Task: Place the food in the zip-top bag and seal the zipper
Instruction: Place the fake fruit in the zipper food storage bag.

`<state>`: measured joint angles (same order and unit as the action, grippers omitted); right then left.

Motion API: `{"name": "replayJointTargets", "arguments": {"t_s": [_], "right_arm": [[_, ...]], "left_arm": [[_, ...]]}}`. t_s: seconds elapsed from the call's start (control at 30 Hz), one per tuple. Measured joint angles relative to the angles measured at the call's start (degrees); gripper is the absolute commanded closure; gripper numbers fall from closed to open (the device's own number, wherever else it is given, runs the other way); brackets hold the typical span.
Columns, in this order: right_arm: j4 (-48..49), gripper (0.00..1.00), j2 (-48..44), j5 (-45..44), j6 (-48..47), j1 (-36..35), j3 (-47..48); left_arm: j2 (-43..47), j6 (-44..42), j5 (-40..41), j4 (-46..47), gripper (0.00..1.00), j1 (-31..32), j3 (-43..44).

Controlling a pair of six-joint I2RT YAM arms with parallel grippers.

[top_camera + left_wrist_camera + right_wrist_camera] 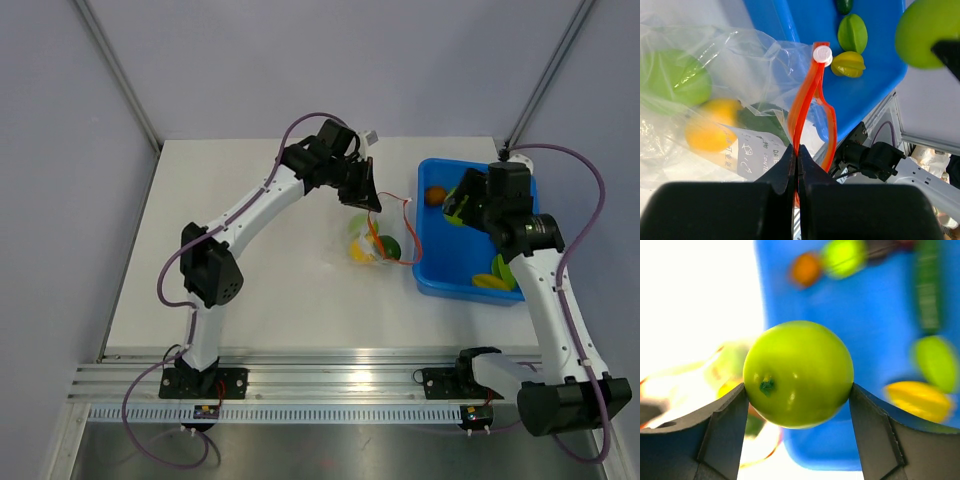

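left jaws pinch zipper [804, 100], right jaws clamp apple [798, 374]

Looks like a robotics lab test cell. White tabletop [250, 300] boxed in by plain grey panels [300, 60] on bare metal struts [115, 70]. Left arm [250, 205] and right arm [560, 300], white with black joints, are bolted to a slotted aluminium rail [330, 380] at the near edge. Purple cables [585, 200] loop loose along both. Props on the table are a blue tray [430, 280] of fruit [490, 281].
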<state>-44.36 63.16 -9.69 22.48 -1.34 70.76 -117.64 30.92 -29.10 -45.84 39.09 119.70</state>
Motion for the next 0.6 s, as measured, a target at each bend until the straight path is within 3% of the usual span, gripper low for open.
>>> {"name": "replayJointTargets", "arguments": {"t_s": [0.27,0.6], "right_arm": [[-1.9,0.44,0.6,3.3,5.9,-17.1,1.9],[4.6,0.43,6.8,6.4,10.7,-22.3,0.1]], "left_arm": [[-1.9,-0.1,-0.1,-2.2,1.00,0.0,3.4],[-1.9,-0.1,-0.3,-3.3,1.00,0.0,3.4]]}}
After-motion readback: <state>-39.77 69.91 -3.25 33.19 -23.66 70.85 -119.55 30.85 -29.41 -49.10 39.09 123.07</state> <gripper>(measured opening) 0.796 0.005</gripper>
